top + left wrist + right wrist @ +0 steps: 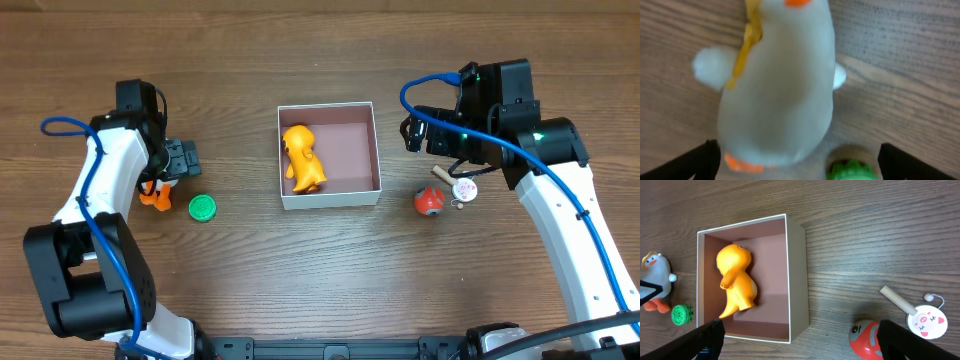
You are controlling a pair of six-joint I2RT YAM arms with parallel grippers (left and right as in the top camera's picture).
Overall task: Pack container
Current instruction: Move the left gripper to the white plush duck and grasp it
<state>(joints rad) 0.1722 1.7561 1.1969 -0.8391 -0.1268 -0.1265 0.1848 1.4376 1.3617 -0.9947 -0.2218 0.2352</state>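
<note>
The container is a square white-walled box with a maroon inside, at the table's middle. An orange dinosaur-like toy lies in its left half. My left gripper is open and hovers just over a white penguin toy with orange feet. In the left wrist view the penguin fills the space between the open fingers, not gripped. My right gripper is open and empty, right of the container. Its wrist view shows the container wall, the orange toy and the open fingers.
A green ridged cap toy lies right of the penguin, also in the left wrist view. A red ball toy and a pig-faced drum rattle lie right of the container, under my right arm.
</note>
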